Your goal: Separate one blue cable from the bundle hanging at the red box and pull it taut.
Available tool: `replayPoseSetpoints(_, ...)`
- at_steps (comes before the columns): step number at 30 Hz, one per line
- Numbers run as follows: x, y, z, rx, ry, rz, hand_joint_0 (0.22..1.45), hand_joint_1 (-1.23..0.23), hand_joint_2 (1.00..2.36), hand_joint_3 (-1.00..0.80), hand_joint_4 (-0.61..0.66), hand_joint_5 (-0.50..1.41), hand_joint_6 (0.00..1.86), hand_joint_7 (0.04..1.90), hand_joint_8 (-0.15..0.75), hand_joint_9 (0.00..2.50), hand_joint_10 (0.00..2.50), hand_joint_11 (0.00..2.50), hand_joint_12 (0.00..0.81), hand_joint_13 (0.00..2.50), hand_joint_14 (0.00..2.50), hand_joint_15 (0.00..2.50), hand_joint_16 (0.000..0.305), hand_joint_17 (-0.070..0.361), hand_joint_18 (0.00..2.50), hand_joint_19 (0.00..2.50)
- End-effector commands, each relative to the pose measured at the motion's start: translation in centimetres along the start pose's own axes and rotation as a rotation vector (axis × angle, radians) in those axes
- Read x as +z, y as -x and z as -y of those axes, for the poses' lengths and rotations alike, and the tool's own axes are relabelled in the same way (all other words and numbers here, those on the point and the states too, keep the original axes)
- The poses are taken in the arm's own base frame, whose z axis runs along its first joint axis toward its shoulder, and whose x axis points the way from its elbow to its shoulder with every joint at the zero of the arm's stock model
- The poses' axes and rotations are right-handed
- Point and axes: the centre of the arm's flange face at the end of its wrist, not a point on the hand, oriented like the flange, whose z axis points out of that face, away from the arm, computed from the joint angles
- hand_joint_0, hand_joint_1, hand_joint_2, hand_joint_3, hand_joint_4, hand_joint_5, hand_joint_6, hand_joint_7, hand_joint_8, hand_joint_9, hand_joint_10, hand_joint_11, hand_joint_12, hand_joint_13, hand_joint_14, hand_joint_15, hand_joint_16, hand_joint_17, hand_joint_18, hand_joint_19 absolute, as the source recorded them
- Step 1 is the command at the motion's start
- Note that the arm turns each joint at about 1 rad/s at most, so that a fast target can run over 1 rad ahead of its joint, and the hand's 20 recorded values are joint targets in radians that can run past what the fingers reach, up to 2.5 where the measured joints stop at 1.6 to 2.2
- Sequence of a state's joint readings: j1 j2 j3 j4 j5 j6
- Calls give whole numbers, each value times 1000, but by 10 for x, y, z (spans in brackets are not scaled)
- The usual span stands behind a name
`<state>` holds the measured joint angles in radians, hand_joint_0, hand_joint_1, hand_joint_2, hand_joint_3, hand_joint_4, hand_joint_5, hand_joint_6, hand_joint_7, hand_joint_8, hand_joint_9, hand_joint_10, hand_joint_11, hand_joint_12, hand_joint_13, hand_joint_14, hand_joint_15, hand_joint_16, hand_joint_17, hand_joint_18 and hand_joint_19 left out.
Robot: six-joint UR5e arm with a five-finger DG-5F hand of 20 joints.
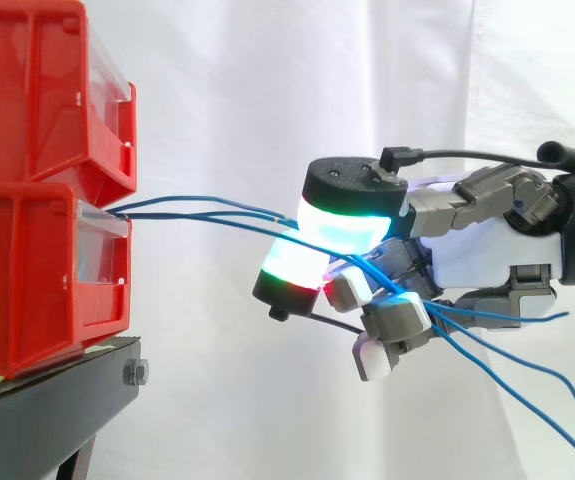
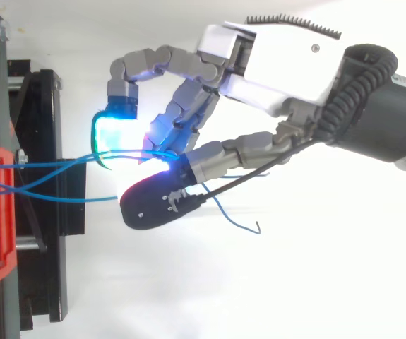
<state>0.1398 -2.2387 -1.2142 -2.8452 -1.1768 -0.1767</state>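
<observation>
Ok so where this stands: the robot hand (image 1: 472,255) is curled shut around the blue cables (image 1: 217,212), which are pinched between its glowing pads (image 1: 337,225). It looks like more than one strand goes through that pinch. I count roughly three heading in from the bins, and I can't tell which of them is actually clamped and which are just riding along.

The geometry matters most here. In the side view the cables' anchored end is at 9 o'clock from the robot hand, and they come out right where the upper red bin (image 1: 37,90) sits on the lower red bin (image 1: 37,280). Their long axis runs pretty much 9 to 3, so nearly level. Past the pinch, the loose tails droop off toward 4 or 5 o'clock. From the top view it's the same story: the bin is at 9 o'clock, the arm comes in from 3, and two strands converge at the pads while a third runs a bit apart underneath.

Bins sit on the black stand (image 1: 57,400). I can't make out what's inside either one, and their clear front panels don't give anything away.

My read is that the grab is done but the "one cable" bit isn't sorted, since the strands are bunched together. They also have a slight bow, so they're not properly taut. A pull toward 3 o'clock would tension them, and the risk is it drags the whole lot.
</observation>
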Motion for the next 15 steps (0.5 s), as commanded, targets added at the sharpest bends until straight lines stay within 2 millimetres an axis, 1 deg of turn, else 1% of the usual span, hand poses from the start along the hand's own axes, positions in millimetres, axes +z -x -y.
replayPoseSetpoints(1, 1, 2, -2, 28, -1, 2, 581, -879, 1000, -500, 238, -144, 628, 1249, 339, 1121, 24, 923, 409, 1263, 28, 891, 41, 92, 985, 615)
replayPoseSetpoints(2, 3, 3, -9, 51, 4, 1, 574, -878, 1000, -500, 237, -144, 628, 1246, 338, 1122, 24, 932, 408, 1264, 28, 890, 41, 93, 985, 612)
replayPoseSetpoints(4, 3, 4, -12, 53, -6, 0, 520, -871, 1000, -500, 250, -135, 622, 1253, 356, 1152, 23, 926, 425, 1276, 29, 890, 44, 100, 998, 609)
replayPoseSetpoints(5, 3, 6, -15, 51, -18, -1, 513, -860, 1000, -500, 254, -133, 621, 1253, 356, 1155, 23, 925, 428, 1281, 28, 883, 45, 101, 1001, 606)
replayPoseSetpoints(6, 3, 7, -19, 47, -28, -2, 504, -822, 1000, -500, 259, -124, 610, 1275, 359, 1164, 22, 913, 427, 1283, 27, 889, 45, 102, 1004, 609)
replayPoseSetpoints(8, 3, 9, -24, 41, -48, 0, 542, -724, 1000, -500, 243, -109, 591, 1327, 354, 1186, 23, 916, 419, 1289, 26, 882, 43, 98, 991, 625)
replayPoseSetpoints(10, 3, 9, -31, 33, -66, -5, 629, -674, 1000, -500, 229, -100, 578, 1364, 343, 1199, 24, 924, 408, 1295, 28, 895, 42, 94, 984, 651)
replayPoseSetpoints(11, 1, 9, -31, 27, -80, -8, 631, -676, 1000, -500, 228, -100, 577, 1364, 344, 1202, 23, 916, 405, 1295, 28, 901, 42, 94, 983, 650)
replayPoseSetpoints(13, 0, 9, -29, 23, -91, -10, 647, -686, 1010, -381, 211, -101, 583, 1368, 353, 1214, 26, 920, 408, 1308, 25, 901, 43, 97, 997, 652)
replayPoseSetpoints(15, -1, 8, -29, 18, -100, -13, 645, -690, 1014, -324, 212, -103, 588, 1365, 353, 1205, 25, 921, 408, 1310, 25, 899, 44, 99, 999, 652)
